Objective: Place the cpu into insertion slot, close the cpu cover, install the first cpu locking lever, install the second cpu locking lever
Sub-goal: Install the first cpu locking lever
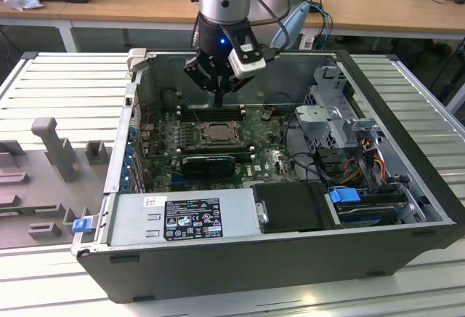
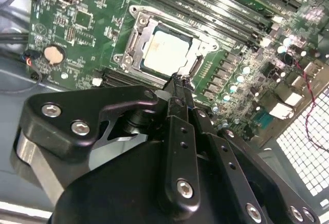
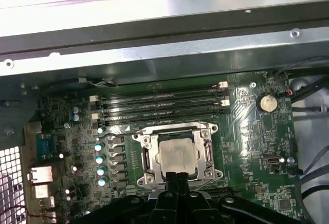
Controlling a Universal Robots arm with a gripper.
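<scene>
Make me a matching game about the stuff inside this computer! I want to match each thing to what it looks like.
Things:
1. cpu
2. coin battery
3. memory slots
4. board

Looks:
A. long, thin and black
B. green
C. round and silver
D. square and pale silver

Right pairs: 1-D, 2-C, 3-A, 4-B
</scene>
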